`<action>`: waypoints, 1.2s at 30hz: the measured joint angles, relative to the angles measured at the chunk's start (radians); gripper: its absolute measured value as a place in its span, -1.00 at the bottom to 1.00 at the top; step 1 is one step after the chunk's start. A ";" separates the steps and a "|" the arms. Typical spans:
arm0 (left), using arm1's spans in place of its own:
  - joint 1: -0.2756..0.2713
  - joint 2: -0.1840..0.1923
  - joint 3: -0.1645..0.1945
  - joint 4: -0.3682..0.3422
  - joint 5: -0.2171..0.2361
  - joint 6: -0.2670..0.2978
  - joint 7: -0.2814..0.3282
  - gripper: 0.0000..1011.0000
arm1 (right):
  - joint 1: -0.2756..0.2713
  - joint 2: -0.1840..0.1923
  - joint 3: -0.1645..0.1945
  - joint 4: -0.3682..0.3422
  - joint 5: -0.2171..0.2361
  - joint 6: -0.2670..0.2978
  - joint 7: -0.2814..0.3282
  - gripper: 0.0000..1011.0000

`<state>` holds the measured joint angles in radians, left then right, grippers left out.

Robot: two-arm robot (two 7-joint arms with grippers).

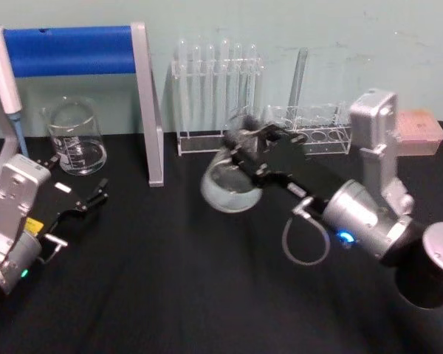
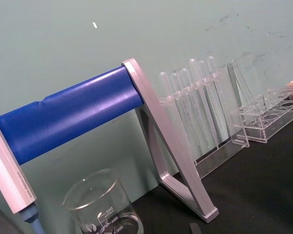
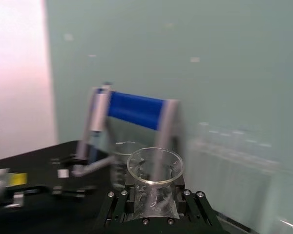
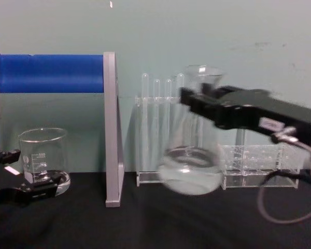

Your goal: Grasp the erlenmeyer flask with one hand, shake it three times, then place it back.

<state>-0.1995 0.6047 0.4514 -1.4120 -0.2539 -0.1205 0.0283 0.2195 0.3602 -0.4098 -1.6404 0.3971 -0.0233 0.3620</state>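
Tabletop [image 1: 170, 280]: black, matte, running back to a pale green wall.
Left rear: a glass beaker [image 1: 75, 144] with printed graduations stands upright near the wall.
Beside the beaker: a stand [image 1: 149, 110] with grey angled legs and a blue crossbar, one foot planted on the black surface.
Centre rear: a tall clear test tube rack [image 1: 207, 110] holding a row of upright tubes, just beside the stand's foot.
Right rear: a low clear rack [image 1: 321, 136] with round holes, next to the tall one.
Far right rear: a pinkish box [image 1: 419, 133] at the tabletop's back edge.
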 joint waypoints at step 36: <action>0.000 0.000 0.000 0.000 0.000 0.000 0.000 0.98 | -0.074 -0.028 0.129 -0.041 -0.099 0.029 -0.049 -0.11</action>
<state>-0.1995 0.6047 0.4514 -1.4120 -0.2539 -0.1205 0.0283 0.1456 0.3321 -0.2808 -1.6809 0.2980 0.0052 0.3127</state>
